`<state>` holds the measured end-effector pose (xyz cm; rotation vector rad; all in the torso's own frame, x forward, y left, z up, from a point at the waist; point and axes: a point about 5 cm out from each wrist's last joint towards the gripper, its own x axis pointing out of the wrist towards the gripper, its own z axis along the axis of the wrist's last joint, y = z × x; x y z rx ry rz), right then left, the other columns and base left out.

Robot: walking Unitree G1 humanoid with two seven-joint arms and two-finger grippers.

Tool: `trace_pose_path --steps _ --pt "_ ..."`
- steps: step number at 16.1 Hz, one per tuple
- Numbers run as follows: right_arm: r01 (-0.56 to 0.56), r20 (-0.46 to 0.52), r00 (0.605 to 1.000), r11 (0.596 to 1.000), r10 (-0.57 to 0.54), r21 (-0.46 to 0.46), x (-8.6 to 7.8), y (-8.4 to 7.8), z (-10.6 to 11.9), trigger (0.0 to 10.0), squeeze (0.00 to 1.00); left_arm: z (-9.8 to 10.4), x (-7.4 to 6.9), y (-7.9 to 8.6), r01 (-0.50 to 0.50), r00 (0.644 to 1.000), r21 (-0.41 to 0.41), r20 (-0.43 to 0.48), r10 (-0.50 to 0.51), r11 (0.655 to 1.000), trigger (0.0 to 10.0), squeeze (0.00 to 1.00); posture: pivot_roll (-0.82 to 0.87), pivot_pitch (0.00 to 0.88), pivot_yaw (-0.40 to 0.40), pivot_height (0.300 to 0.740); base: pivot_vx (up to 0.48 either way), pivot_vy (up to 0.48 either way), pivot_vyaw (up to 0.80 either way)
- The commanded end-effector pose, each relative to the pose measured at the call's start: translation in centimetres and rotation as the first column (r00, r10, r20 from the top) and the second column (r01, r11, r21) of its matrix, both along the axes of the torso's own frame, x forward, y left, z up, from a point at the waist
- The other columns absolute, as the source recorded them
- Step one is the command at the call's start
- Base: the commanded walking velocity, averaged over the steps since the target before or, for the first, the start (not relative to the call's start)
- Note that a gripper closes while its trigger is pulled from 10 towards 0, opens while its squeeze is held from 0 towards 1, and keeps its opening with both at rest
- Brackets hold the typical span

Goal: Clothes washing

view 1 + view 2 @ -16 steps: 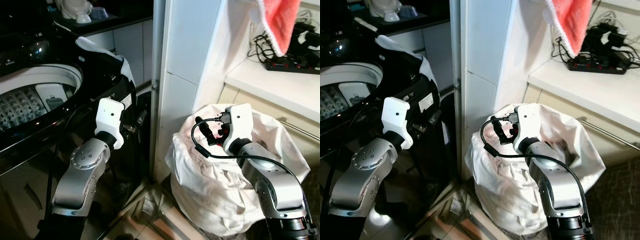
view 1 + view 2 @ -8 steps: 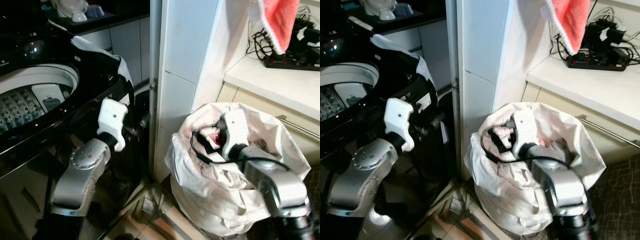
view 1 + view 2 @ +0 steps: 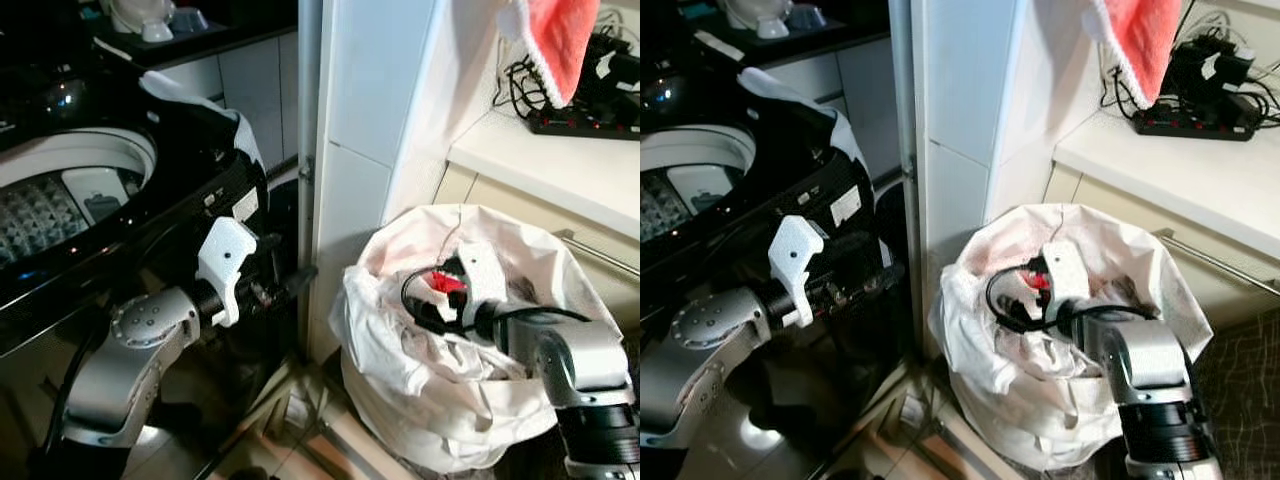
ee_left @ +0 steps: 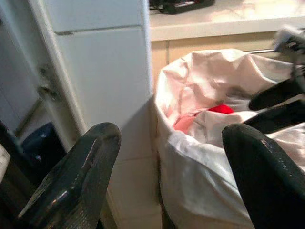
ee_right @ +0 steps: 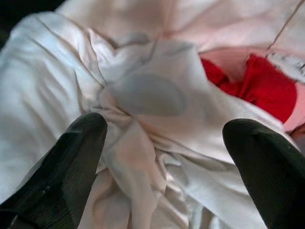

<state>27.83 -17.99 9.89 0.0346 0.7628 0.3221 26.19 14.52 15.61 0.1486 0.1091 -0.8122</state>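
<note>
My right hand [image 5: 162, 157] is down inside the white cloth laundry bag [image 3: 400, 370], its two black fingers spread wide over a crumpled white garment [image 5: 143, 100] — nothing gripped yet. I'd sink lower and pinch that raised fold, not the bag's lining. A red garment [image 5: 262, 88] lies just beyond. My left hand [image 4: 167, 181], fingers parted and empty, waits at the left beside the black top-loading washing machine [image 3: 90, 200], farther off.

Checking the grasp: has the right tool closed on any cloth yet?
No: the right tool is open above the crumpled white cloth, its fingers apart.
</note>
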Motion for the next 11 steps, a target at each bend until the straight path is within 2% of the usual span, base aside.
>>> trace_pose_path --steps 1,2,3,6,7,8,11 --pt "0.001 -0.003 1.000 1.000 -0.001 -0.004 0.3 0.1 0.0 10.0 1.00 0.8 -0.2 -0.6 0.051 0.999 -0.005 0.014 -0.051 0.999 10.0 0.00 0.04 0.000 -0.022 0.740 0.000 0.000 0.00" --pt "0.035 -0.045 0.998 0.999 -0.036 -0.020 0.4 0.0 -1.1 10.0 0.00 0.9 -0.5 -0.9 0.093 0.996 -0.015 -0.004 -0.093 0.996 10.0 0.00 0.04 0.000 -0.022 0.740 0.000 0.000 0.00" --pt "0.061 -0.104 0.992 0.996 -0.067 -0.060 0.3 -0.3 -2.5 10.0 0.00 0.9 -0.8 -1.0 0.113 0.994 -0.015 -0.009 -0.113 0.994 10.0 0.00 0.03 0.000 -0.014 0.740 0.000 0.000 0.00" --pt "0.047 -0.131 0.990 0.998 -0.052 -0.041 0.2 -0.1 -3.6 10.0 0.00 0.8 -0.9 -1.1 0.122 0.992 -0.006 -0.014 -0.122 0.992 10.0 0.00 0.03 0.000 -0.013 0.740 0.000 0.000 0.00" --pt "0.041 -0.151 0.987 0.998 -0.047 -0.040 0.1 -0.1 -4.2 4.4 0.00 0.8 -1.0 -1.2 0.128 0.992 -0.003 -0.016 -0.128 0.992 10.0 0.00 0.04 0.000 -0.015 0.740 0.000 0.000 0.00" --pt "0.045 -0.147 0.988 0.998 -0.050 -0.038 0.2 -0.2 -4.2 0.0 0.00 0.8 -1.1 -1.2 0.128 0.992 -0.006 -0.017 -0.128 0.992 10.0 0.00 0.04 0.000 -0.015 0.740 0.000 0.000 0.00" --pt "0.049 -0.140 0.989 0.998 -0.052 -0.028 0.5 -0.3 -3.9 0.0 0.00 0.8 -1.3 -1.1 0.132 0.991 -0.003 -0.024 -0.132 0.991 10.0 0.00 0.04 0.000 -0.018 0.740 0.000 0.000 0.00"
